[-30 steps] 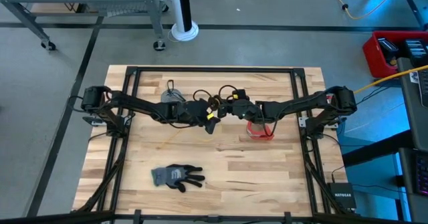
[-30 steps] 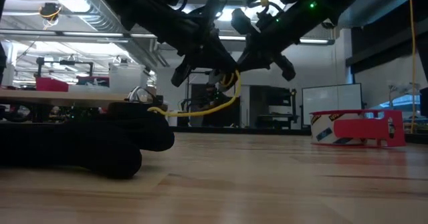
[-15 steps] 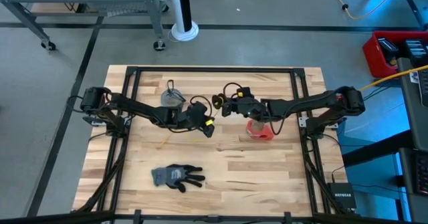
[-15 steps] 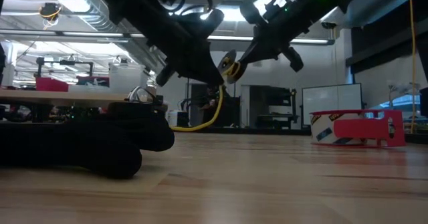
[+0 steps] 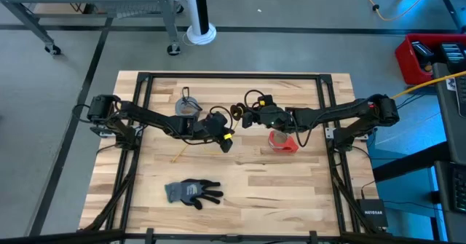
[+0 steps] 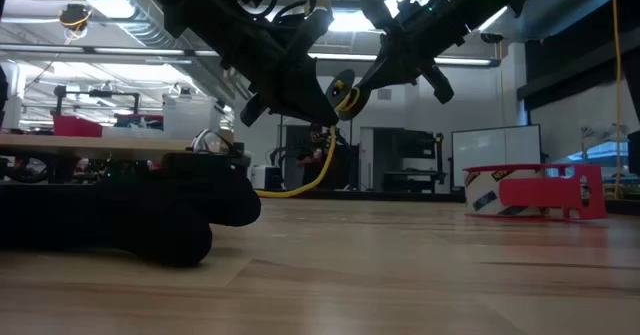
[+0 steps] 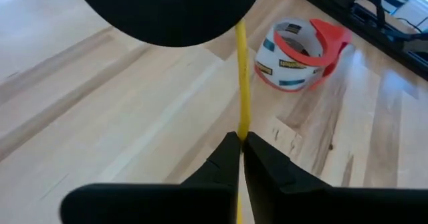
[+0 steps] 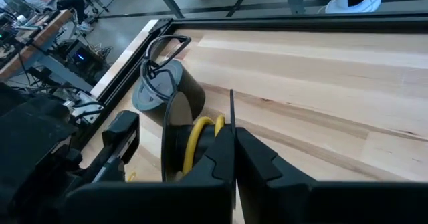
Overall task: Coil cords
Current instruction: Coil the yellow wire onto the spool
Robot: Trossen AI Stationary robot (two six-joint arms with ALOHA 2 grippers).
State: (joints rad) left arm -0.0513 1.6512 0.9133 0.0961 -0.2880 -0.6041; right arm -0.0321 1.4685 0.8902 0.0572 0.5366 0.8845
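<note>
We're over the pale wooden-plank table [image 5: 240, 193], where a black work glove [image 5: 192, 191] lies near the front edge and a red tape dispenser [image 5: 282, 141] sits right of centre. The left gripper [image 7: 241, 148], fingers nearly together, pinches the thin yellow cord [image 7: 243, 83] mid-table (it trails down onto the boards). The right gripper [image 8: 232, 141], jaws pressed shut, holds that cord's black spool aloft by a grey canister.

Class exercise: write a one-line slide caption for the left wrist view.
Left gripper pinches the yellow cord above the wooden table, red tape roll beyond.
</note>
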